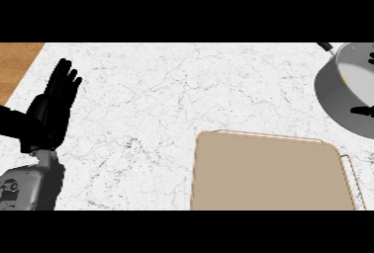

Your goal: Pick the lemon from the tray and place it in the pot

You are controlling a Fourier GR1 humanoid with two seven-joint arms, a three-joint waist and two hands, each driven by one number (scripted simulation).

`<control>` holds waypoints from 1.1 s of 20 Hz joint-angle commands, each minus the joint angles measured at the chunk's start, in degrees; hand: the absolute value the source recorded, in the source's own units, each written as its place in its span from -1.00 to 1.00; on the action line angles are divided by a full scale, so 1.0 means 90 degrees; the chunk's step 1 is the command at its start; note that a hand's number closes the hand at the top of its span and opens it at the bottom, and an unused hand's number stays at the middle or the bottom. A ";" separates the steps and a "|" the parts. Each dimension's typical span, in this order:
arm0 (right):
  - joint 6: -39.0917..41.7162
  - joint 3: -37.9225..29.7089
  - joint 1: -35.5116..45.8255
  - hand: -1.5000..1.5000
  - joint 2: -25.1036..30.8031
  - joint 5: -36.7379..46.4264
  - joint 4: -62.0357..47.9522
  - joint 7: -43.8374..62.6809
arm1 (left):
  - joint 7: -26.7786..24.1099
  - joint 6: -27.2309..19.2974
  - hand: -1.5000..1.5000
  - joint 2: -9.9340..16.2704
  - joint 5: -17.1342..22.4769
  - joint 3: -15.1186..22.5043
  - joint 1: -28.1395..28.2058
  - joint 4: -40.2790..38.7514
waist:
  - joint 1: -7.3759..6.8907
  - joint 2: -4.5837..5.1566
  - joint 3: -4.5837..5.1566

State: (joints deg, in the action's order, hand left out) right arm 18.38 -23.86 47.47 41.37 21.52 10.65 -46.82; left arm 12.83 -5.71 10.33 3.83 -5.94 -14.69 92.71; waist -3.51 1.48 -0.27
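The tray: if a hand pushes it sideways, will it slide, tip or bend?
The tray lies flat and low on the marble counter, so it would probably slide, not tip. It looks rigid, with a thin raised rim, so bending seems unlikely. It shows nothing on it, so it is likely light.

Your robot's left hand [53, 106]: all black, long thin fingers, flat dark palm. Black wrist part under it, like short cuff. Then your grey forearm [29, 188], round and smooth, shiny on top. Small dark round marks on forearm's left side, near bottom edge. You see black fingers of other hand at right edge, over the pot.
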 commanded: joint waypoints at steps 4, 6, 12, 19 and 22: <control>0.1017 -0.0592 -0.0003 -1.00 0.0576 -0.0599 -0.0386 -0.0028 | -0.0072 0.0091 0.00 0.0117 0.0097 -0.0160 -0.0111 -0.0114 | 0.0004 0.0040 -0.0020; 0.1395 -0.0577 -0.0001 -1.00 0.0878 -0.0598 -0.0383 0.0091 | 0.0140 0.0044 0.00 0.0047 0.0066 -0.0035 -0.0122 0.0027 | -0.0031 0.0043 -0.0030; 0.1961 -0.0667 -0.0105 -1.00 0.1393 -0.0725 -0.0338 0.0316 | -0.0051 -0.0052 0.00 -0.0034 -0.0059 -0.0010 -0.0018 -0.0083 | -0.0031 0.0073 -0.0040; 0.2177 -0.0666 -0.0488 -1.00 0.1580 -0.0785 -0.0175 0.0221 | -0.0068 -0.0108 0.00 -0.0134 -0.0036 0.0026 -0.0042 0.0063 | -0.0009 0.0098 -0.0072; 0.2215 -0.0701 -0.0579 -1.00 0.1633 -0.0851 -0.0145 0.0271 | 0.0054 -0.0056 0.00 -0.0090 -0.0014 0.0044 0.0005 0.0122 | -0.0045 0.0081 -0.0079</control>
State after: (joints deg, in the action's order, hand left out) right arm 31.07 -29.70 43.87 55.22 14.46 9.60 -38.76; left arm 12.83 -6.12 9.62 3.86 -5.88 -14.87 93.11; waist -3.59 2.17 -0.84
